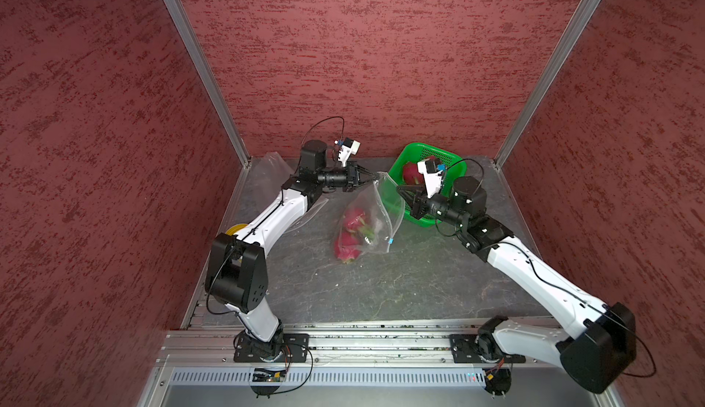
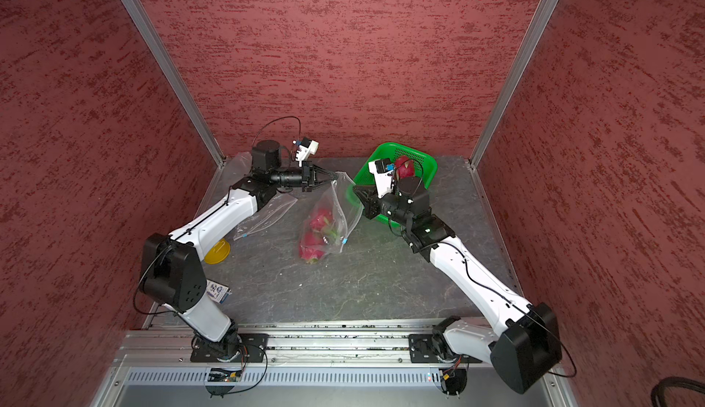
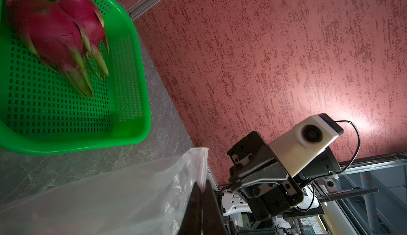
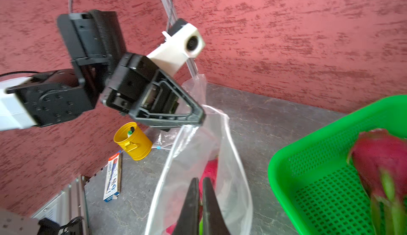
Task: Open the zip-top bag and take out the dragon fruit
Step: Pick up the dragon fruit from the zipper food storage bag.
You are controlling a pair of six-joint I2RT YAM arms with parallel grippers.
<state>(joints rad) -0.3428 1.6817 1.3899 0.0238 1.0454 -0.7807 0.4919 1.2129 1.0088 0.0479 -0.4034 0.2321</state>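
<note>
both top views look steeply down; wrist views, close in, share the bag

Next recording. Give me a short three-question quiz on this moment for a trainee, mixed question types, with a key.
1. True or false: the left gripper is shut on the top edge of the zip-top bag, holding that edge up.
2. How many dragon fruits lie in the green basket?
3. Where is the yellow cup?
A) in the green basket
B) on the table, beside the left arm
C) inside the zip-top bag

Key: 1 true; 2 two; 3 B.
</note>
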